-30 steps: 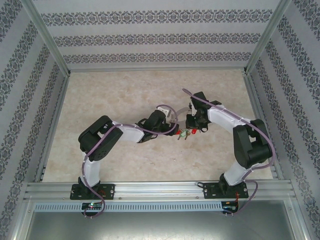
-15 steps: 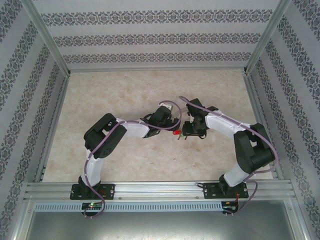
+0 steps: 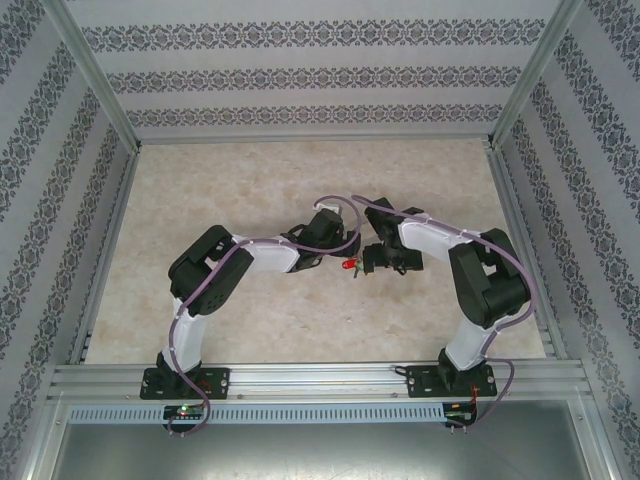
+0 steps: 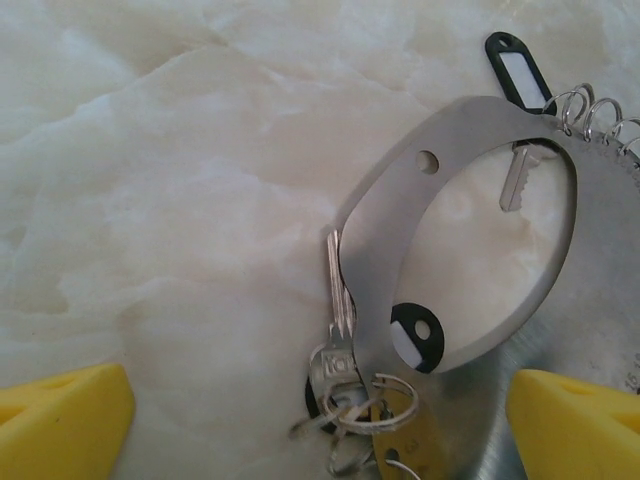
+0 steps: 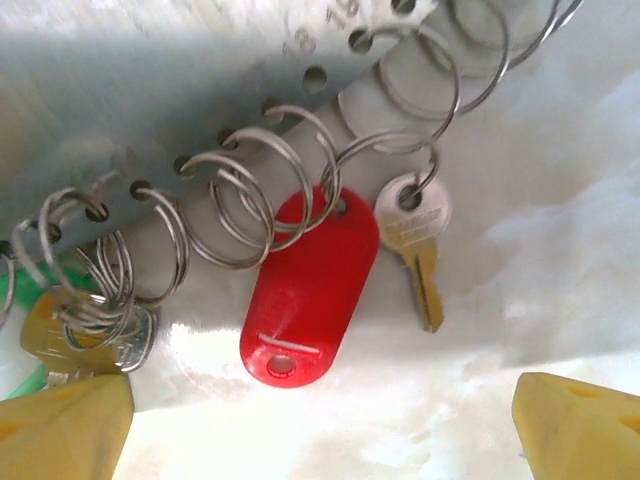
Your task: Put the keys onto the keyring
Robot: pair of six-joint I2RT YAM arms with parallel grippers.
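- Your left gripper is released, its yellow fingers spread wide above the keyring and grasping nothing.
- Your right gripper is likewise released, hanging over the keyring's hole-punched edge.
- The keyring lies flat on the table, mid-workspace, between the two grippers, with the keys gathered at it.
- Done, by the look of it: a red tag, a silver key and a green-tagged bunch hang by split rings from the edge holes.
- Possibly left: one long key lies just beside the plate with tangled rings at its head. You cannot tell whether it is threaded on.
- The surface is pale, marble-patterned and matte.
- Around it stand walls papered in floral bands, inside an aluminium frame.
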